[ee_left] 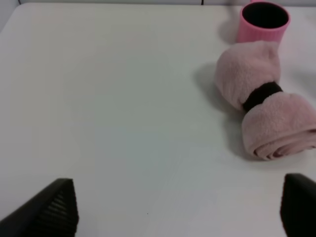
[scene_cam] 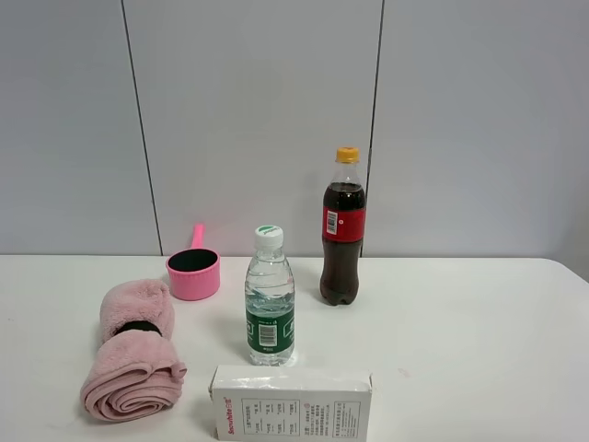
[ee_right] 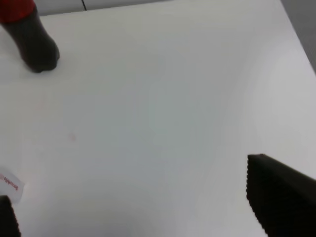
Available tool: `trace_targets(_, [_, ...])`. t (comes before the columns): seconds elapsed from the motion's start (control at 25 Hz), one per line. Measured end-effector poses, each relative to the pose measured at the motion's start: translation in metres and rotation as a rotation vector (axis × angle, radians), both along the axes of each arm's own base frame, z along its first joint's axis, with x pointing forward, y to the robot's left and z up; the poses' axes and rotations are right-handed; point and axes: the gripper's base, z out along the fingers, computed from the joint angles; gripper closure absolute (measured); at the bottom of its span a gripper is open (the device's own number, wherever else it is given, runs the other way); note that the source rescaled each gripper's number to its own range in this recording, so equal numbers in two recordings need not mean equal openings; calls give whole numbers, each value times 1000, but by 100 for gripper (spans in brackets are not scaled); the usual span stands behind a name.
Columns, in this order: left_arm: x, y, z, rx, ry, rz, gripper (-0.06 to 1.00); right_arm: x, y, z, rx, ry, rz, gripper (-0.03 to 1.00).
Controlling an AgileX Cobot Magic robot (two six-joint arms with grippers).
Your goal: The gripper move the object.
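The object, a flat white box with black text panels and a red brand name, lies at the table's front edge, in front of the water bottle. Only its corner shows in the right wrist view, near one finger. Neither arm appears in the exterior high view. My left gripper is open and empty over bare table, with the pink towel roll ahead of it. My right gripper is open and empty over bare table, with the cola bottle's base far ahead.
A clear water bottle stands behind the box. A cola bottle stands further back. A rolled pink towel with a black band lies at the left, and a pink cup stands behind it. The towel and the cup also show in the left wrist view.
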Motion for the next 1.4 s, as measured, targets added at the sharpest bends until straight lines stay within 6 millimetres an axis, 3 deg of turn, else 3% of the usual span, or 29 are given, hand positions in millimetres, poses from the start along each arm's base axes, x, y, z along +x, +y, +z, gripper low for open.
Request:
trace_targets(0.24, [0, 0, 0, 0, 0, 0, -6, -5, 0, 0, 1, -14, 3, 9])
trace_targets(0.52, [0, 0, 0, 0, 0, 0, -6, -9, -4, -16, -37, 111, -24, 9])
trace_targets(0.92, [0, 0, 0, 0, 0, 0, -6, -30, -12, -16, 9, -13, -148, 9])
trace_targets(1.4, [0, 0, 0, 0, 0, 0, -6, -31, -12, -16, 15, -15, -148, 9])
